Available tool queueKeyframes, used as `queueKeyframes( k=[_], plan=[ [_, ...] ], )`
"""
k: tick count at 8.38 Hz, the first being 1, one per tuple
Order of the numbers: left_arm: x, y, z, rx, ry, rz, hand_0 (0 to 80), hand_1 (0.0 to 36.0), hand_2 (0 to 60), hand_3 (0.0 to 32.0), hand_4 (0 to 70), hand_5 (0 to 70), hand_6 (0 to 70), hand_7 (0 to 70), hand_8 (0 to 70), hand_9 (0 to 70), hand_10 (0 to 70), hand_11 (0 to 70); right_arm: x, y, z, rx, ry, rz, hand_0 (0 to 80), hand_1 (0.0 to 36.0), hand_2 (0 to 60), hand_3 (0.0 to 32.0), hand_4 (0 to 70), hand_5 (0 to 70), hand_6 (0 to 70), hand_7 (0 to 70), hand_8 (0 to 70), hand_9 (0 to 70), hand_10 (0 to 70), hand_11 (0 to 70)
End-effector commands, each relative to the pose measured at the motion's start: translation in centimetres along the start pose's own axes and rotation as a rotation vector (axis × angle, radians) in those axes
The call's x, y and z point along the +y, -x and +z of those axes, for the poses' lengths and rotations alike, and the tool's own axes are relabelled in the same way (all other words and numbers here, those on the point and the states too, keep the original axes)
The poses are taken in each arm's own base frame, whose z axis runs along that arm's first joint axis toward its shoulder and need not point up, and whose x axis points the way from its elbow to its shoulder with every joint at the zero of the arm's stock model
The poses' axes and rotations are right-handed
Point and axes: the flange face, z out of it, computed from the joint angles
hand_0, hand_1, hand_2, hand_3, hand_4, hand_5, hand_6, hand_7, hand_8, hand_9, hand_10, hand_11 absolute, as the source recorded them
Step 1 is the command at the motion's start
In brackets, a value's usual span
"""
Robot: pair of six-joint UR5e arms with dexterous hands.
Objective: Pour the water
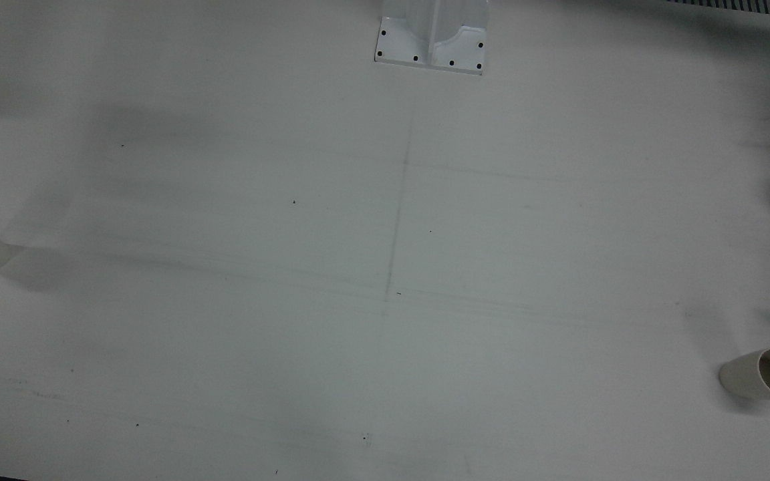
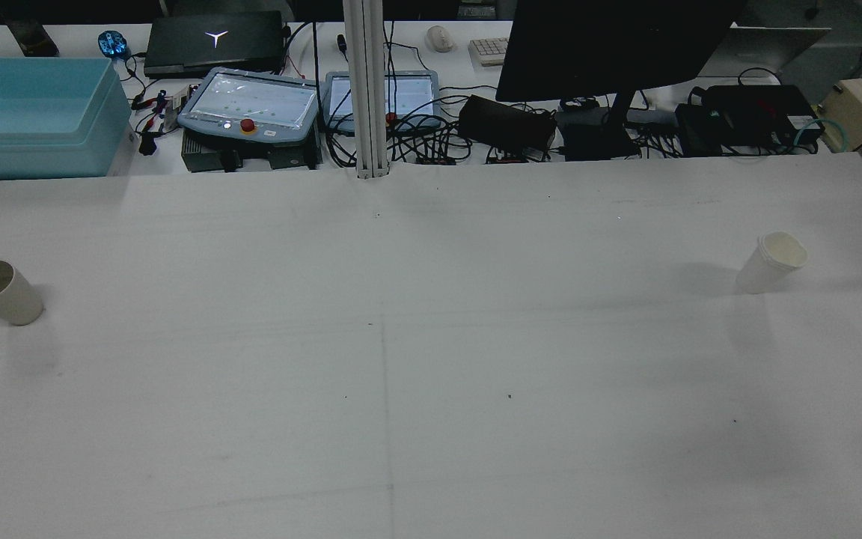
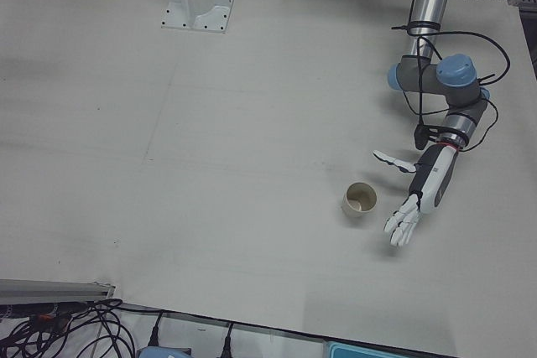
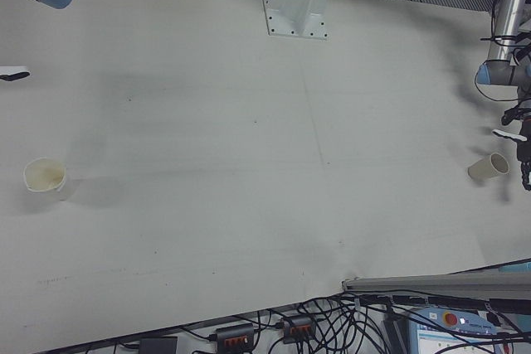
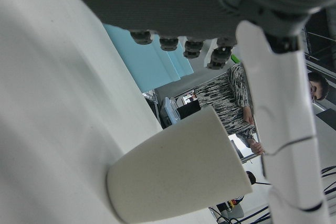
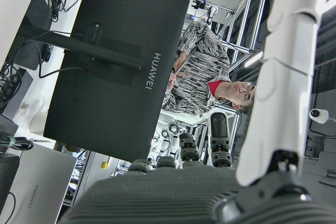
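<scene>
Your left hand (image 3: 417, 195) hangs beside the cup (image 3: 360, 199), fingers spread, holding nothing. Close around its middle, gently. Your right hand (image 6: 247, 145) is partly spread.

The white table (image 2: 431, 359) carries two upright paper cups: one (image 2: 1, 292) at nine o'clock, another (image 2: 771, 261) at four o'clock.

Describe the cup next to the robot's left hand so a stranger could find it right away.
On the wide white table, look at the robot's left side, just beside the open white left hand. The single off-white paper cup stands there upright and looks empty, unlike the stacked cream paper cups across the table.
</scene>
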Motion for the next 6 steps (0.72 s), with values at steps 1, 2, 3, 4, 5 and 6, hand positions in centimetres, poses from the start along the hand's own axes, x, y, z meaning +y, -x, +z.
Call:
queueKeyframes(
  k=[1, 2, 3, 4, 5, 6],
  plan=[
    [2.4, 3.1, 3.5, -0.035, 0.011, 0.001, 63.2, 13.4, 0.0, 0.0, 18.3, 0.0, 3.6, 6.4, 4.1, 0.0, 0.0, 2.1, 0.1, -0.3, 0.1, 0.005, 0.002, 0.001, 57.9, 20.0, 0.0, 0.0, 0.0, 45.2, 8.6, 12.1, 2.4, 1.0, 0.0, 0.5],
    [2.5, 3.3, 4.2, -0.037, 0.011, 0.001, 63.5, 14.0, 0.0, 0.0, 18.0, 0.0, 3.4, 6.0, 3.8, 0.0, 0.0, 1.9, 0.0, -0.3, 0.1, 0.005, 0.002, 0.001, 57.9, 20.0, 0.0, 0.0, 0.0, 45.9, 8.6, 12.3, 2.5, 1.0, 0.0, 0.5],
    [2.4, 3.5, 4.8, -0.038, 0.008, 0.001, 62.7, 13.3, 0.0, 0.0, 18.4, 0.0, 3.4, 5.9, 3.7, 0.0, 0.0, 1.6, 0.1, -0.3, 0.2, 0.004, 0.003, 0.001, 58.0, 20.0, 0.0, 0.0, 0.0, 44.9, 8.7, 12.6, 2.5, 1.1, 0.0, 0.3],
    [2.4, 3.6, 5.3, -0.039, 0.007, 0.003, 60.9, 11.9, 0.0, 0.0, 18.5, 0.0, 3.4, 5.8, 3.4, 0.0, 0.0, 1.4, 0.0, -0.3, 0.1, 0.005, 0.002, 0.001, 57.6, 19.7, 0.0, 0.0, 0.0, 45.6, 8.9, 13.1, 2.8, 1.2, 0.0, 0.4],
    [2.5, 3.7, 5.7, -0.038, 0.008, 0.003, 60.2, 11.2, 0.0, 0.0, 18.4, 0.0, 3.5, 5.7, 3.3, 0.0, 0.0, 1.3, 0.0, -0.3, 0.1, 0.005, 0.002, 0.001, 57.7, 19.6, 0.0, 0.0, 0.0, 46.1, 9.0, 13.3, 2.7, 1.2, 0.0, 0.4],
    [2.5, 3.7, 5.8, -0.038, 0.008, 0.003, 59.5, 10.6, 0.0, 0.0, 18.9, 0.0, 3.8, 5.9, 3.1, 0.0, 0.0, 1.6, 0.0, -0.3, 0.1, 0.005, 0.001, 0.001, 57.4, 19.3, 0.0, 0.0, 0.0, 46.4, 8.8, 13.3, 2.7, 1.2, 0.0, 0.4]
  ],
)
